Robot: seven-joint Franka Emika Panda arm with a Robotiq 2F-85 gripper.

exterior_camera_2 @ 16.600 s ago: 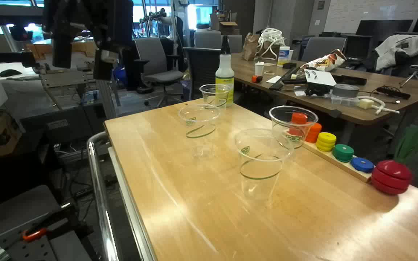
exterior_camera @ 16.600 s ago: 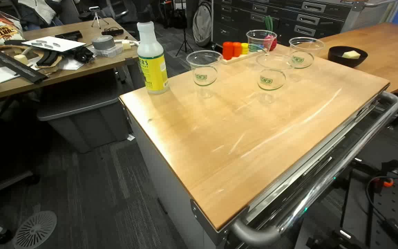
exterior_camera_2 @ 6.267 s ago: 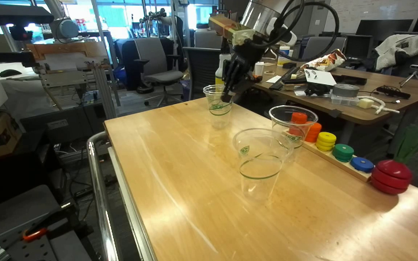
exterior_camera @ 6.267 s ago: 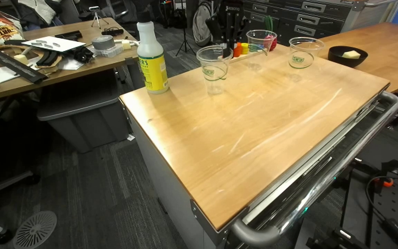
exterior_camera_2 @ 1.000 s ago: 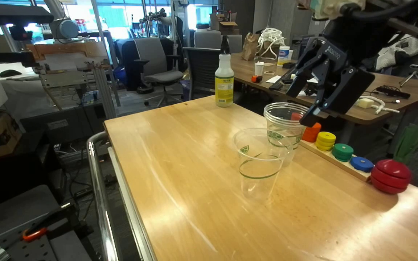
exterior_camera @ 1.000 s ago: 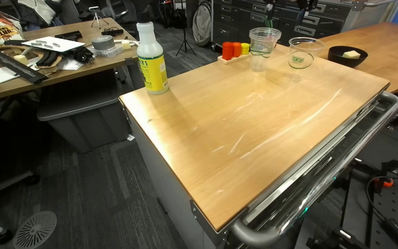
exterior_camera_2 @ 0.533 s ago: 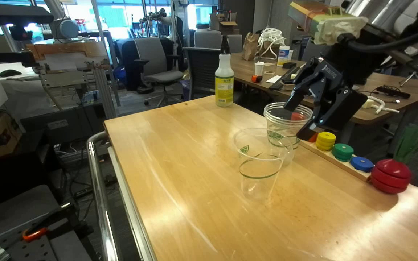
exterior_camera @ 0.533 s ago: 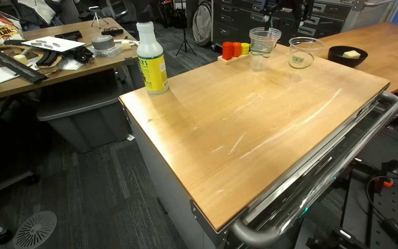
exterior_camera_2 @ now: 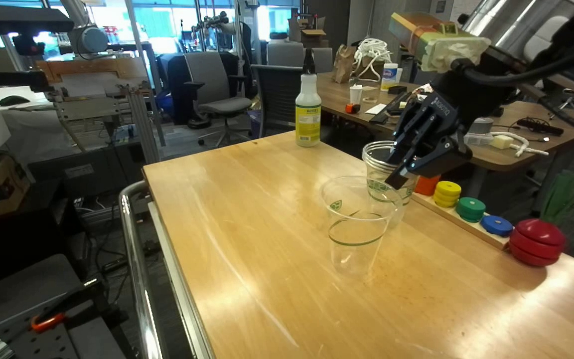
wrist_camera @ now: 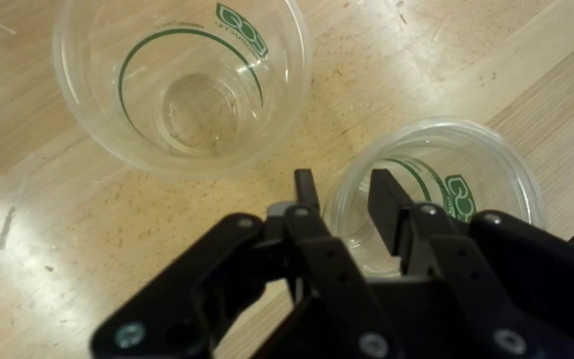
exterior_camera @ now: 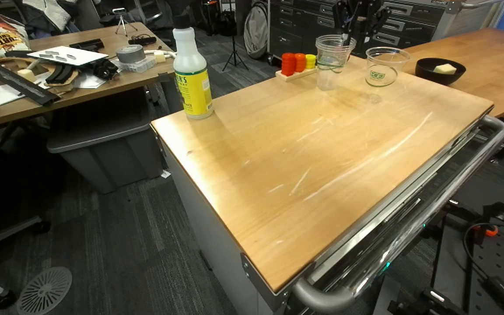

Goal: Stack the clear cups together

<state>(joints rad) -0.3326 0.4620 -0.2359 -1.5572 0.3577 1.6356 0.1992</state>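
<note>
The pincer [wrist_camera: 345, 193] is hanging at the stack of clear cups [exterior_camera: 330, 65], its fingers [wrist_camera: 386, 209] standing partly apart. One finger is overlapping the mouth of the stack; the other is sitting outside the rim. A stretch of the stack's rim is showing between the two fingers, with space visible on either side, so the pincer is gripping nothing. How deep the inner finger is reaching is hard to judge through the plastic. The arm [exterior_camera_2: 496, 25] is slanting down to the pincer from above the stack.

The stack is standing upright on a wooden table [exterior_camera_2: 247, 259], its rims lying closely one above another. A single clear cup [exterior_camera_2: 359, 229] is standing upright near the stack, apart from it. Just beside the stack, a toy rack [exterior_camera: 295, 76] is lying and carrying red, orange, yellow, green and blue rings [exterior_camera_2: 471, 210]. A red toy radish [exterior_camera_2: 537, 243] is resting at the rack's end away from the stack.

Well apart from the stack, a spray bottle [exterior_camera_2: 308, 112] with a yellow label is standing near the edge of the table. Farther from the stack than the single cup, a black bowl [exterior_camera: 429, 78] is resting on a second table [exterior_camera: 497, 57] and holding a pale chunk [exterior_camera: 444, 69]. Well away from the stack, a cluttered table [exterior_camera: 111, 40] is carrying a chip bag [exterior_camera: 2, 37], a roll of grey tape [exterior_camera: 131, 54] and a small tripod [exterior_camera: 122, 19].
</note>
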